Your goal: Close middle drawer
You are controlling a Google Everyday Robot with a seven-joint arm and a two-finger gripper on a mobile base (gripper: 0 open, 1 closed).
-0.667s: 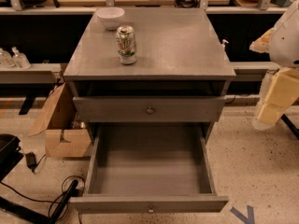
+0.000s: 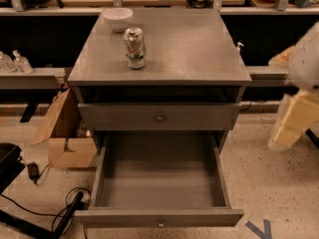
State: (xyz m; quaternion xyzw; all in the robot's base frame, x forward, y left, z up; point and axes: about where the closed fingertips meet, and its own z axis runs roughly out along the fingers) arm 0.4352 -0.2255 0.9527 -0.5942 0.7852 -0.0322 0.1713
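Note:
The middle drawer (image 2: pixel 159 183) of the grey cabinet (image 2: pixel 199 49) is pulled far out towards me. It is a deep, empty box, and its flat front (image 2: pixel 124 217) with a small round knob (image 2: pixel 160 224) lies at the bottom of the view. Above it, another grey drawer front (image 2: pixel 114 116) with a round knob (image 2: pixel 160 117) stands slightly out, with a dark gap over it. My gripper (image 2: pixel 286 133) is the pale cream part of the arm at the right edge. It hangs right of the cabinet, apart from both drawers and touching nothing.
A drink can (image 2: pixel 135 47) and a white bowl (image 2: pixel 118 19) stand on the cabinet top. An open cardboard box (image 2: pixel 65 133) sits on the floor at its left. Black cables (image 2: pixel 50 218) lie at the lower left. Benches run along the back.
My arm at the right has dropped a little lower. The drawers, can and bowl have not moved.

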